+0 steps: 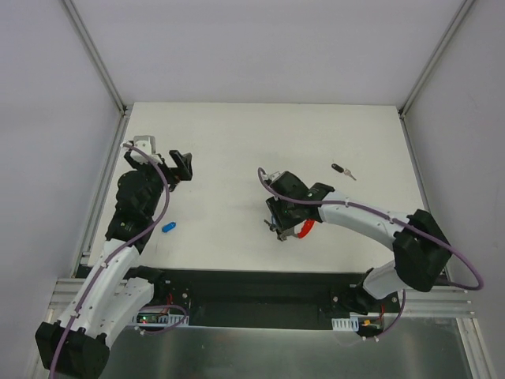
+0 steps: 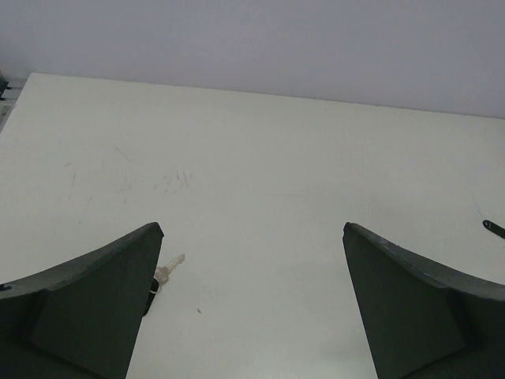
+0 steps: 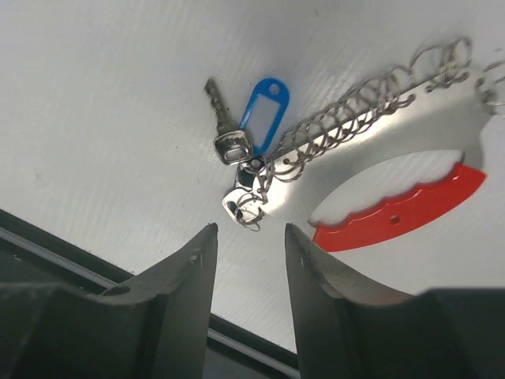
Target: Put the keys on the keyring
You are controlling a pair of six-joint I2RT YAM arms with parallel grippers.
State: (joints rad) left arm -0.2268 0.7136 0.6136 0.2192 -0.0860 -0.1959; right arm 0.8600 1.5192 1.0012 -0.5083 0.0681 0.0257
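Right gripper (image 3: 248, 237) jaws stand narrowly apart, holding nothing; left gripper (image 2: 252, 237) jaws are spread wide, empty.
Just beyond the right fingertips, the blue-tagged key (image 3: 264, 114) touches the keyring (image 3: 402, 209), whose chain is cropped at the frame edge. A small key (image 2: 170, 264) is half hidden behind a left finger, with bare table (image 2: 260, 158) ahead.

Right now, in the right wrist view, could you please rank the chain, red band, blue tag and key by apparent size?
1. Chain, the longest.
2. Red band, nearly as large.
3. Blue tag and key: alike, so unranked.
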